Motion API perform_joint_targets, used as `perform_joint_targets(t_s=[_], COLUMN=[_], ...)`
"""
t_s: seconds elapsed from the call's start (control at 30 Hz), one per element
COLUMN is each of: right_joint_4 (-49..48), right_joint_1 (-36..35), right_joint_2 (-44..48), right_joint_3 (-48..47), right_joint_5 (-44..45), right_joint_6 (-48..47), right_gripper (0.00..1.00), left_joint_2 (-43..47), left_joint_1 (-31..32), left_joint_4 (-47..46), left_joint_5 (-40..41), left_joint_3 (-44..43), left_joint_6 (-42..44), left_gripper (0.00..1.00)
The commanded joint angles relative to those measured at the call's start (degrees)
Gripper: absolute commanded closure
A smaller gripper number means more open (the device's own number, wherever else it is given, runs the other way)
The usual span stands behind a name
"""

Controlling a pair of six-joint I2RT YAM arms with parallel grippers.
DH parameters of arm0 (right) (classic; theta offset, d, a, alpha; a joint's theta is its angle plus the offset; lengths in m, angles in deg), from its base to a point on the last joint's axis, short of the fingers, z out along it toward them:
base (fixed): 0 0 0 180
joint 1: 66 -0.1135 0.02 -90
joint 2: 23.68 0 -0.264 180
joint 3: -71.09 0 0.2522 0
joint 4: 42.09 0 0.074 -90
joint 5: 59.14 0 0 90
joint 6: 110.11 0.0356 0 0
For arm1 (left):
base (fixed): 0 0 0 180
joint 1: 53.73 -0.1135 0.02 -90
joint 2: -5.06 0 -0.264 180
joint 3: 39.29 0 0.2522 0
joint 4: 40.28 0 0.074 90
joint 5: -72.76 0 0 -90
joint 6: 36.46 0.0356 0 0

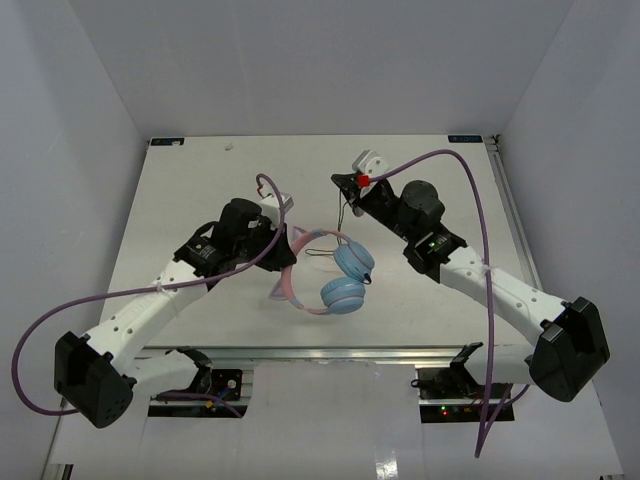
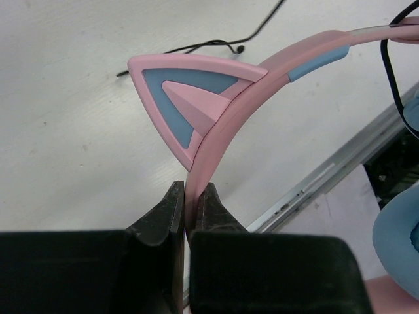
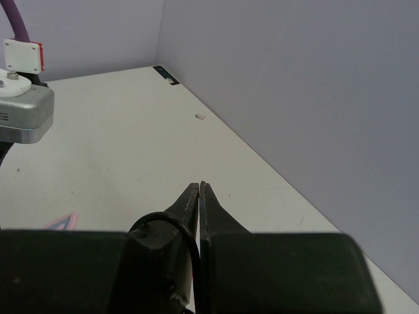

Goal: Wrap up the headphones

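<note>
1 headphones (image 1: 343,295) set, 2 blue cups (image 1: 354,260): left jaws clamp the headband (image 2: 222,131), right jaws pinch the cord (image 2: 196,46).

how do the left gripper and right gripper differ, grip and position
Grip: the left gripper has its jaws shut on the pink headband of the headphones; the right gripper has its jaws shut on the thin black cord, which loops out beside them.
Place: the left gripper sits right at the headphones; the right gripper is farther back, joined to them only by the cord.
Shared: both are shut.
</note>
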Motion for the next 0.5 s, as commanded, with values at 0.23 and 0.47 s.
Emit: perform_joint_targets(t_s=[0.23, 0.47], right_joint_4=[9.16, 20.75], right_joint_1=[0.41, 0.41], right_joint_2=[5.21, 6.12], right_joint_3=[-4.6, -6.33], right_joint_5=[4.13, -3.02], right_joint_6=[1.3, 4.78], right_gripper=[0.91, 0.92], left_joint_2=[-6.05, -8.91], left_joint_1=[3.09, 3.09], left_joint_4=[8.12, 10.46], left_joint_5=[26.95, 37.45], left_joint_3=[-3.94, -8.29], left_joint_6=[-0.44, -3.65], left_gripper=[1.0, 1.0])
